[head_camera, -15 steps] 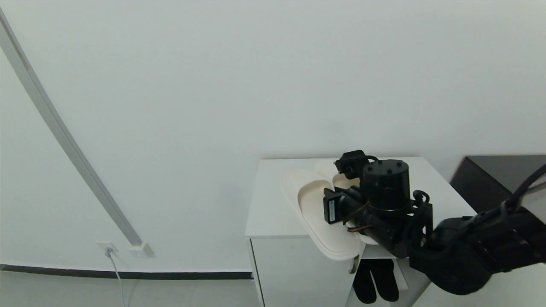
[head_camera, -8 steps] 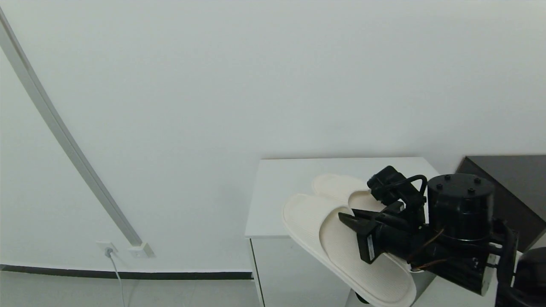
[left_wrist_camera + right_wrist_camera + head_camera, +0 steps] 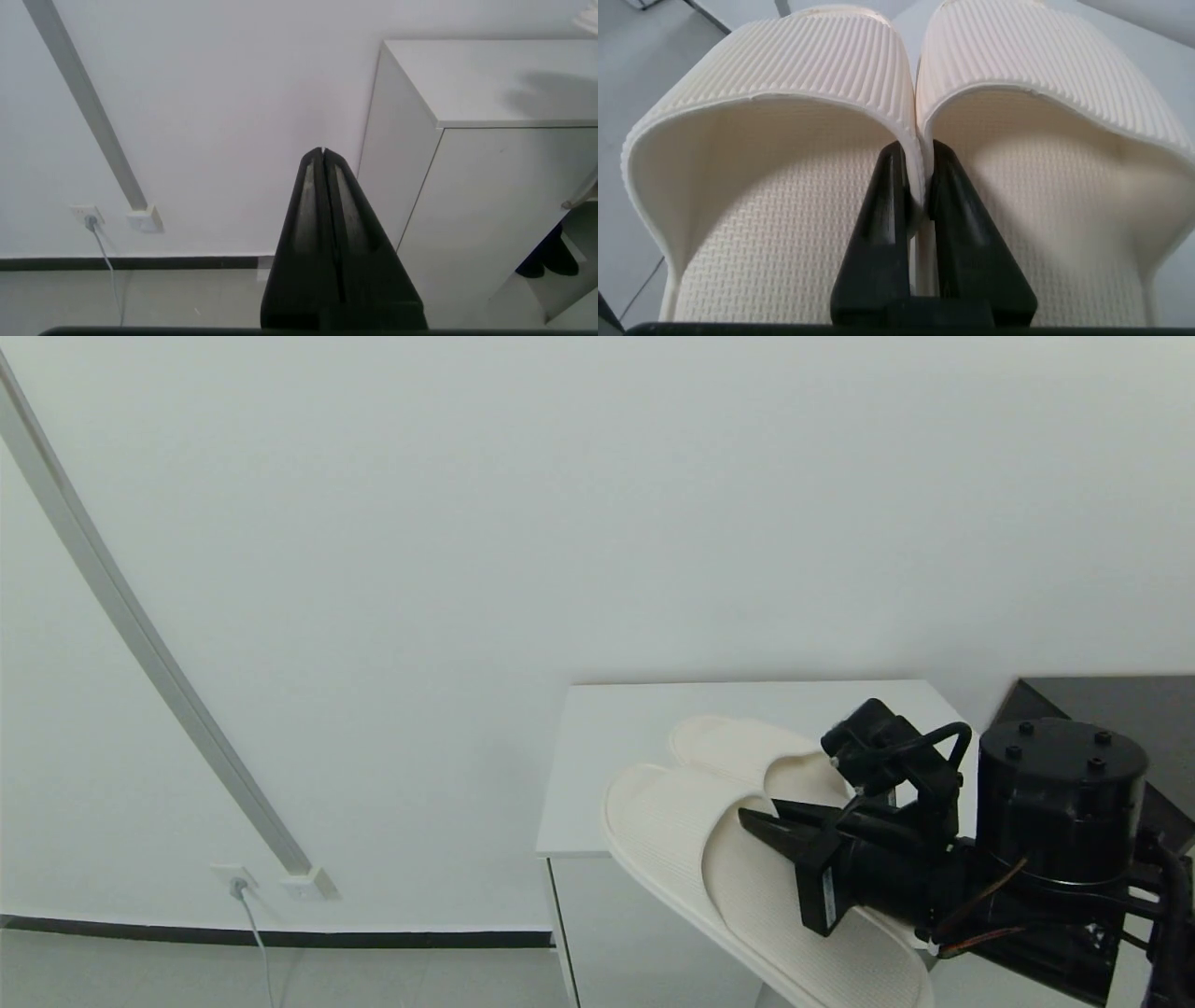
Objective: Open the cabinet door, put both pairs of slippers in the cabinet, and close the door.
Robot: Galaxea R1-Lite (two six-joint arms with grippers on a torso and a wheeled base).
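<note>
Pulled back toward five o'clock, my right end effector [image 3: 752,819] clamps two white slippers [image 3: 672,821], toes at ten o'clock.

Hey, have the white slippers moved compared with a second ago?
Yes. Against the fixed cabinet top, the white slippers, clamped in the right gripper, have come forward toward the robot, and their heels now hang farther past its front edge.

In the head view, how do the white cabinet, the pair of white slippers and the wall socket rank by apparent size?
1. The white cabinet and the white slippers: they look about alike; the slippers, held in the right claw, are nearer the camera, so I do not rank them.
2. The wall socket: clearly smallest.
</note>
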